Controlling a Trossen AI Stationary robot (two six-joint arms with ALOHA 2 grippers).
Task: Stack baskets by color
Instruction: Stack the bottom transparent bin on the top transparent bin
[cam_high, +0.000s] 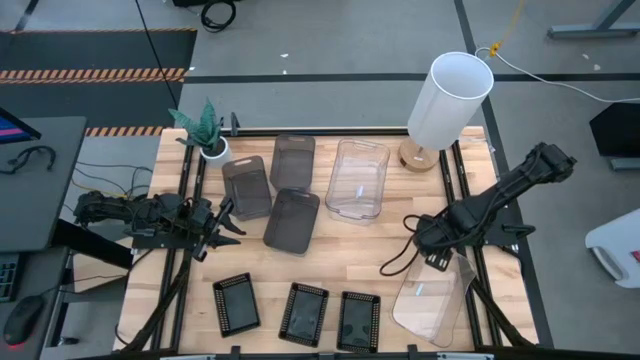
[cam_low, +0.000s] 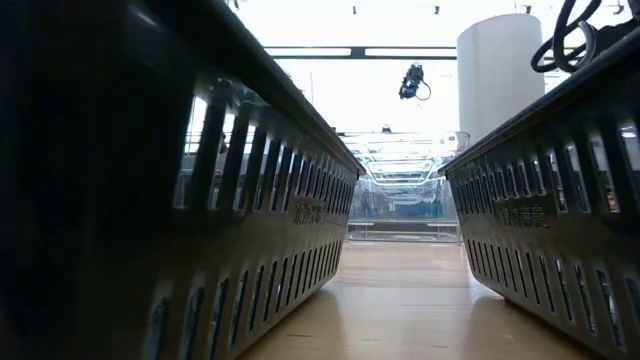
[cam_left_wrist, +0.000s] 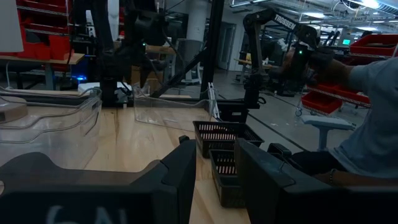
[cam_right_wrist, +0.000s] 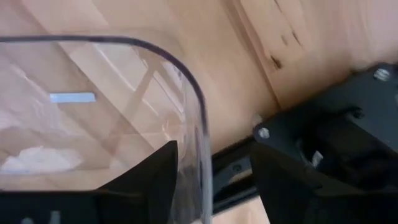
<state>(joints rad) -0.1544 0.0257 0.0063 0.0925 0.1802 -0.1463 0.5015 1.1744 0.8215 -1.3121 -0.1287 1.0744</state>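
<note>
Three small black mesh baskets (cam_high: 303, 314) sit in a row near the front edge. Three smoky grey baskets (cam_high: 291, 220) lie left of centre, and one clear basket (cam_high: 357, 180) stands at the back middle. Another clear basket (cam_high: 432, 300) lies askew at the front right. My right gripper (cam_high: 440, 262) points down over its far end, open, with its fingers astride the rim. At the left edge my left gripper (cam_high: 228, 222) waits level and open, holding nothing. My right gripper (cam_right_wrist: 214, 180) comes from above with one finger (cam_right_wrist: 149, 180) inside the clear basket and one (cam_right_wrist: 298, 180) outside, astride the rim (cam_right_wrist: 198, 124) by a rounded corner. A gap shows between wall and outer finger. I cannot tell whether the inner finger touches the wall.
A tall white cylinder (cam_high: 450, 100) stands on its wooden foot at the back right, and a small potted plant (cam_high: 207, 135) at the back left. A black cable (cam_high: 400, 262) loops beside my right gripper. A person (cam_left_wrist: 367, 112) sits beyond the table in the left wrist view.
</note>
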